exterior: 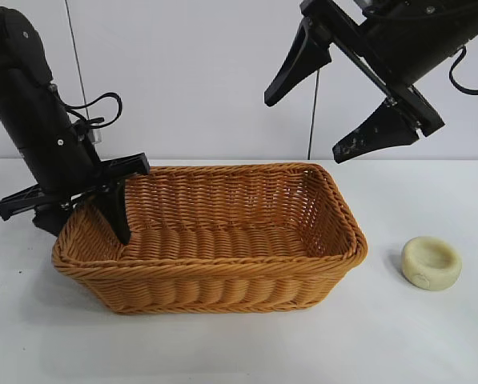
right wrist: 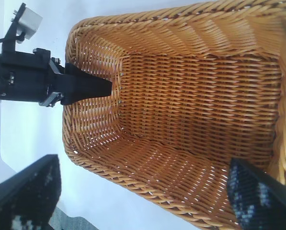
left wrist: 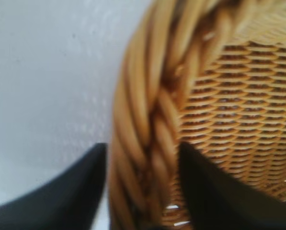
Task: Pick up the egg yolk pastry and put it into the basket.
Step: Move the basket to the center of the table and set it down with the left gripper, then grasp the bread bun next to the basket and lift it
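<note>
Clearly the basket (exterior: 214, 240) dominates my table (exterior: 222, 352), sitting in the middle and holding nothing. My left gripper (exterior: 82, 210) straddles its braided rim at the left end, one finger inside, one outside, jaws parted around the weave rather than pinching it. My right gripper (exterior: 343, 100) hangs high above the basket's right end, spread wide and carrying nothing. Smallest, the egg yolk pastry (exterior: 431, 262) lies on the table, well right of the basket. If my left jaws snag the rim, the basket could shift.
</note>
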Available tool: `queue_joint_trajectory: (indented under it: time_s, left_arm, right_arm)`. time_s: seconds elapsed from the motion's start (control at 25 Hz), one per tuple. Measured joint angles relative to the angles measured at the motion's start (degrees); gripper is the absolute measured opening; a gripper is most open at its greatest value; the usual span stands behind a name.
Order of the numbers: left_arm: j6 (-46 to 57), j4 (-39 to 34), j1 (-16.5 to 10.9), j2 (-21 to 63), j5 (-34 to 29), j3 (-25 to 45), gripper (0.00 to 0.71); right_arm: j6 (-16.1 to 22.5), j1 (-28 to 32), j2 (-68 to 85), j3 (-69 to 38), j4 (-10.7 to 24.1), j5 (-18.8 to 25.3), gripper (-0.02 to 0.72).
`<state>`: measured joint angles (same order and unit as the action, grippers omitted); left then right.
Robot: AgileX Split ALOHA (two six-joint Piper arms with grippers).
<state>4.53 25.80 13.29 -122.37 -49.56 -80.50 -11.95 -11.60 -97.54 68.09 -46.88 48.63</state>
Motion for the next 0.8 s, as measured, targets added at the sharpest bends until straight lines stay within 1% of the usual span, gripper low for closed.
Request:
queue_joint_trajectory:
  time_s: [0.04,0.08,0.2,0.32,0.44,0.56,0.72,0.8]
  left_arm:
    - [0.0,0.0,0.0,0.0,-0.1,0.0,0.613]
    - [0.0,0.0,0.0,0.0,-0.2,0.0,0.64]
    - [0.0,0.0,0.0,0.0,-1.3,0.0,0.681]
    - [0.0,-0.2,0.0,0.0,-3.0,-0.6,0.691]
    - [0.0,-1.8,0.0,0.1,-5.7,-3.5,0.692]
    - [0.3,-4.9,0.0,0.7,-10.3,-8.1,0.692]
    - [1.8,-11.3,0.0,1.5,-17.0,-16.4,0.692]
    - [2.8,-13.9,0.0,1.7,-19.0,-20.3,0.692]
  right_arm:
    - [0.0,0.0,0.0,0.0,0.0,0.0,0.676]
    - [0.0,0.0,0.0,0.0,0.0,0.0,0.676]
    - [0.0,0.0,0.0,0.0,0.0,0.0,0.676]
    - [0.0,0.0,0.0,0.0,0.0,0.0,0.676]
    - [0.0,0.0,0.0,0.0,0.0,0.0,0.676]
    - [0.0,0.0,0.0,0.0,0.0,0.0,0.676]
    - [0.0,0.0,0.0,0.0,0.0,0.0,0.676]
    - [0.0,0.0,0.0,0.0,0.0,0.0,0.676]
